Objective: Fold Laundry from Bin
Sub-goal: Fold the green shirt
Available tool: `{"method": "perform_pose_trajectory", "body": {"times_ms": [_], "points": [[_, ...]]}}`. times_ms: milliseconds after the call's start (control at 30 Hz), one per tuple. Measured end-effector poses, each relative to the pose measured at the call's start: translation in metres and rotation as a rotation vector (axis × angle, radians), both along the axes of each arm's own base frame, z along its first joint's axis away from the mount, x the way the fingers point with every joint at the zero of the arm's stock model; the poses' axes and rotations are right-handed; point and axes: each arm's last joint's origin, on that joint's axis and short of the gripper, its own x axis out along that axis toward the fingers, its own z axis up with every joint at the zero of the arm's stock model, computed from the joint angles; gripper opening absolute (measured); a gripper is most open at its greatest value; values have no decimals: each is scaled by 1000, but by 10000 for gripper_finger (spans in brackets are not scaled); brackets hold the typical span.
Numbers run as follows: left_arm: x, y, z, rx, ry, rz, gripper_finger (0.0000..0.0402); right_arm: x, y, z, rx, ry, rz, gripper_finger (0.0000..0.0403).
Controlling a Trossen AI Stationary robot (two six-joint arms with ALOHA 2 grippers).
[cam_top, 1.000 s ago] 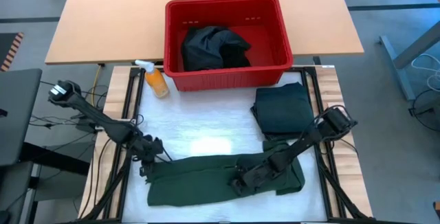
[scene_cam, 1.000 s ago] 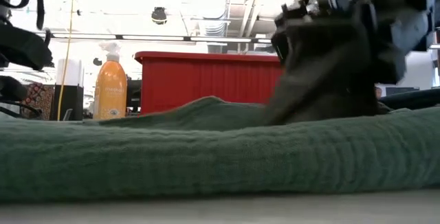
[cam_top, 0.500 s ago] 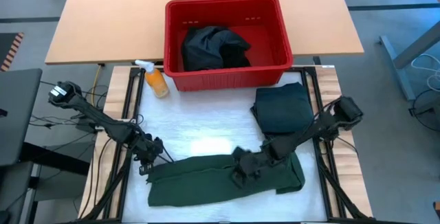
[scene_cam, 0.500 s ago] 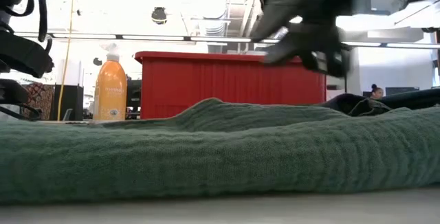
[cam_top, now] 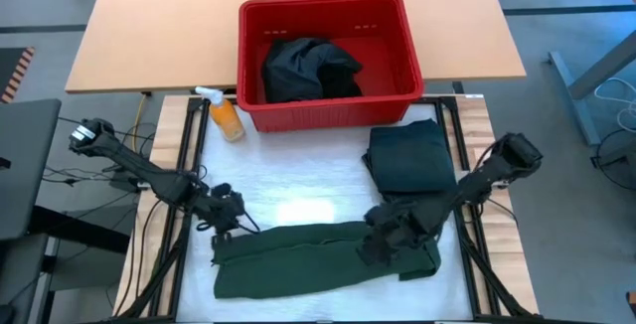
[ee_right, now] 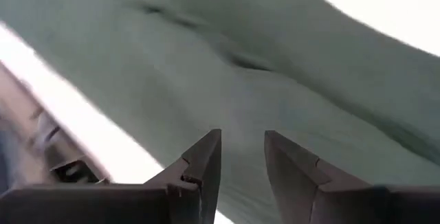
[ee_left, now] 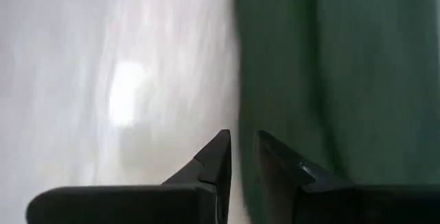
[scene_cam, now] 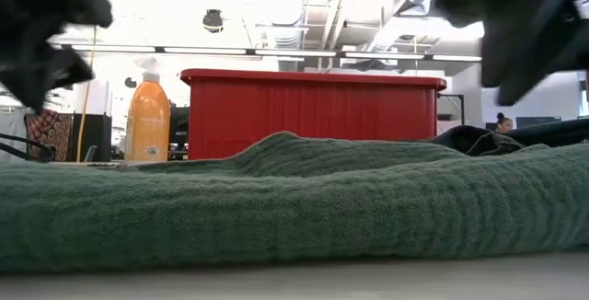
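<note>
Having let go, both grippers (cam_top: 227, 208) (cam_top: 376, 245) hover apparently parted, empty, above green garment (cam_top: 298, 259).

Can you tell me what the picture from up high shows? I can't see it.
A long green cloth lies across the white table, with the left gripper at its left end and the right gripper over its right part. Behind sit a red bin of dark clothes, a folded pile and an orange bottle.

I see the bin (cam_top: 328, 61) at twelve o'clock; spray bottle (cam_top: 225, 115) left of it; long garment (cam_top: 318, 259) at six.
</note>
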Motion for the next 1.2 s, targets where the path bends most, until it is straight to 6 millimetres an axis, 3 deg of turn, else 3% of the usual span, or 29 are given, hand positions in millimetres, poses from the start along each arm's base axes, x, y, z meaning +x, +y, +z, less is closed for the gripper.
{"method": "perform_pose_trajectory", "body": {"times_ms": [267, 533, 700, 867, 1067, 1200], "points": [[32, 5, 12, -29, -265, 38, 56, -61, -6, 19, -78, 189, -278, 153], [69, 1, 10, -121, -453, 98, 90, -92, -5, 18, -100, 382, -257, 248], [88, -6, -3, -175, -489, 154, 115, -111, -7, -5, -120, 416, -231, 292], [103, -11, -12, -233, -494, 201, 123, -130, -17, -29, -103, 381, -233, 305], [129, -25, 8, -244, -543, 131, 124, -139, -22, -57, -59, 246, -245, 307], [144, -34, 20, -204, -589, 105, 124, -141, -25, -75, -63, 252, -264, 307]]}}
